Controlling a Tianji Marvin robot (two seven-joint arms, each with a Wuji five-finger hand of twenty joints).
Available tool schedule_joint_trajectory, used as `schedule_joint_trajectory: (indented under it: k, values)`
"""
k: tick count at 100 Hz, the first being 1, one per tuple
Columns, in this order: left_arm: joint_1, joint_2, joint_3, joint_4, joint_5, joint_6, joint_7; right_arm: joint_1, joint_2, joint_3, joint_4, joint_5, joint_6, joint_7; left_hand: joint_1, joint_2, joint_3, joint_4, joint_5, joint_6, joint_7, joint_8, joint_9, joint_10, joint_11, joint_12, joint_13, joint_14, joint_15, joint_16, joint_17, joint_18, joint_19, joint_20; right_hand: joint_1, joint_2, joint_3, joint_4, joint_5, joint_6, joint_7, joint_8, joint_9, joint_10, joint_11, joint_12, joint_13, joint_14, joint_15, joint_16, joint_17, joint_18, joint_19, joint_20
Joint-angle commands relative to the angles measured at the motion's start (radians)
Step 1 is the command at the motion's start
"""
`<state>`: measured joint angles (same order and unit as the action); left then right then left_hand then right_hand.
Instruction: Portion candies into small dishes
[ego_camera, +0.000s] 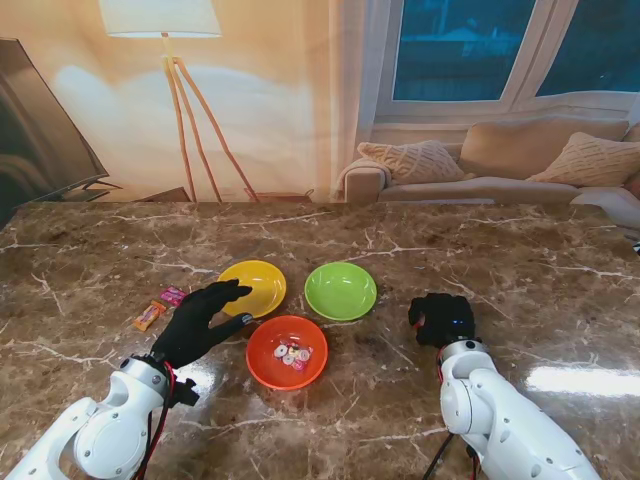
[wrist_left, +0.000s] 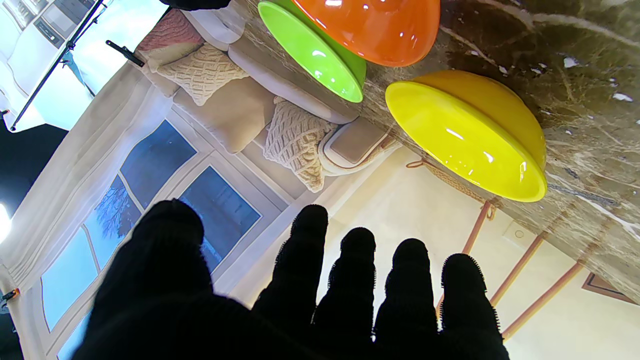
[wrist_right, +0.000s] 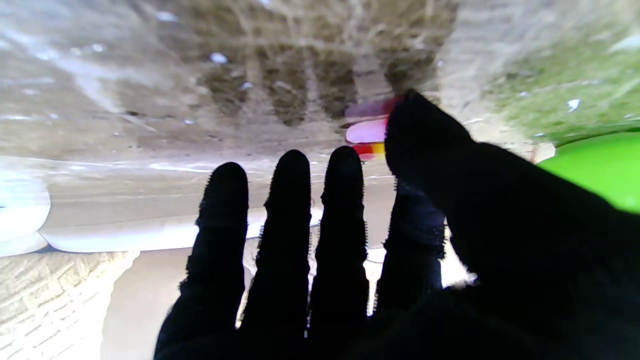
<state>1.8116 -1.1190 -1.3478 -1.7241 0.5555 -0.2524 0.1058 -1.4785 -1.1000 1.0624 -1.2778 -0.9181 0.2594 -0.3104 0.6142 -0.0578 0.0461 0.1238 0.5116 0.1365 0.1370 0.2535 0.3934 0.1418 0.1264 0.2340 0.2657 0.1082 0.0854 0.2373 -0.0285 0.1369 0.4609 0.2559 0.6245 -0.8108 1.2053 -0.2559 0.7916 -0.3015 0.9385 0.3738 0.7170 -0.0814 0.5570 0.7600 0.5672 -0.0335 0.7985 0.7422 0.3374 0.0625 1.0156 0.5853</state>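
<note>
Three small dishes stand mid-table: a yellow one (ego_camera: 252, 287) (wrist_left: 465, 135), a green one (ego_camera: 340, 290) (wrist_left: 315, 52) and an orange one (ego_camera: 287, 352) (wrist_left: 370, 27) holding several wrapped candies (ego_camera: 292, 353). My left hand (ego_camera: 205, 320) (wrist_left: 300, 300) hovers open just left of the yellow and orange dishes, fingers spread and holding nothing. My right hand (ego_camera: 443, 318) (wrist_right: 350, 260) reaches down to the table right of the green dish (wrist_right: 595, 165). Its fingers are stretched out and its thumb tip touches a pink, red and yellow candy (wrist_right: 366, 132) lying on the marble.
A pink candy (ego_camera: 172, 295) and an orange candy (ego_camera: 148, 316) lie on the marble table (ego_camera: 520, 260) to the left of my left hand. A sofa with cushions and a floor lamp stand beyond the table's far edge.
</note>
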Motion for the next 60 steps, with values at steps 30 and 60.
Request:
schedule_joint_trajectory:
  k: [30, 60]
  values:
    - [0.005, 0.0, 0.002, 0.003, 0.0, 0.0, 0.002, -0.059, 0.004, 0.034, 0.025, -0.029, -0.006, 0.015, -0.019, 0.043, -0.025, 0.007, 0.013, -0.009, 0.0, 0.015, 0.01, 0.005, -0.017, -0.007, 0.006, -0.01, -0.008, -0.009, -0.016, 0.004, -0.024, -0.009, -0.02, 0.003, -0.019, -0.018, 0.011, 0.043, -0.182, 0.043, -0.019, 0.001, 0.018, -0.029, -0.023, -0.013, 0.017, -0.005, -0.012, -0.008, -0.009, 0.032]
    - [0.006, -0.001, 0.002, 0.002, 0.001, 0.001, 0.004, -0.055, -0.006, 0.034, 0.043, -0.01, 0.011, -0.03, -0.018, 0.043, -0.024, 0.007, 0.012, -0.007, 0.0, 0.015, 0.01, 0.007, -0.017, -0.007, 0.006, -0.009, -0.009, -0.009, -0.017, 0.003, -0.026, -0.009, -0.045, 0.003, -0.064, -0.033, -0.012, 0.068, -0.173, 0.064, -0.005, -0.001, 0.037, -0.021, -0.003, -0.013, 0.03, 0.0, 0.003, 0.0, 0.002, 0.036]
